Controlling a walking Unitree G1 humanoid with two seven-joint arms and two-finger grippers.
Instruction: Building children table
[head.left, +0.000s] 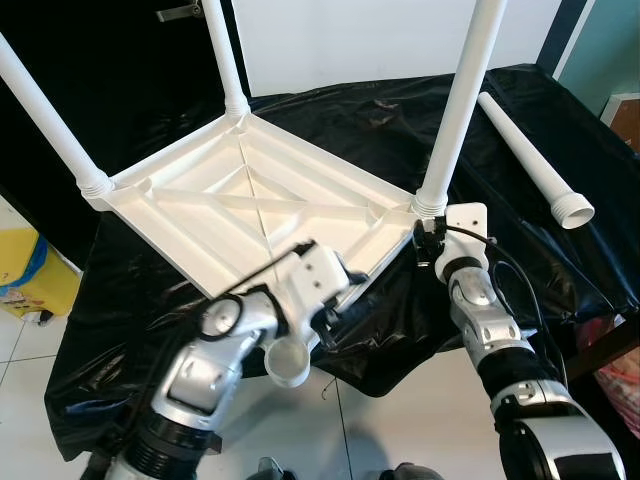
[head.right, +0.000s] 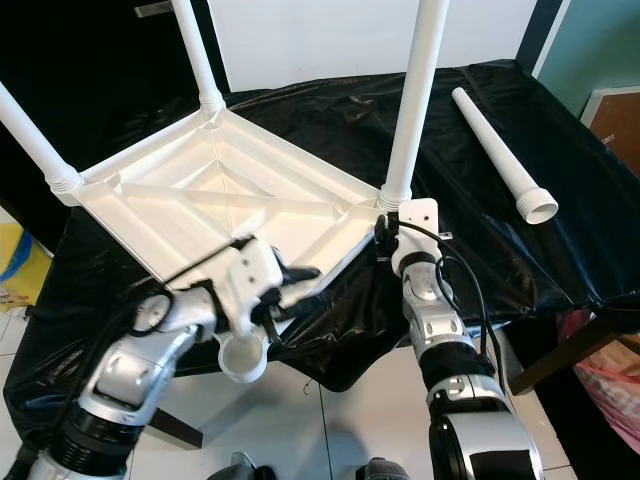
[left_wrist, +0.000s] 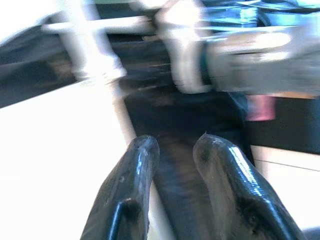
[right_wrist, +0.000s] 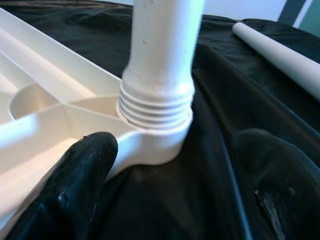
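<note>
Upside down on a black cloth (head.left: 530, 150) lies a white tabletop (head.left: 250, 205) with 3 legs (head.left: 462, 90) screwed in. 1 loose leg (head.left: 530, 160) lies far right. Right gripper (right_wrist: 175, 195) is spread wide at the right corner socket, grasping nothing. Left gripper (left_wrist: 175, 165), slightly parted, sits at the near edge.

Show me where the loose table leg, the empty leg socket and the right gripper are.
loose table leg (head.left: 530, 160): left eye view, middle of its shaft.
empty leg socket (head.right: 243, 359): right eye view, its round rim.
right gripper (right_wrist: 175, 195): right wrist view, between fingertips.
</note>
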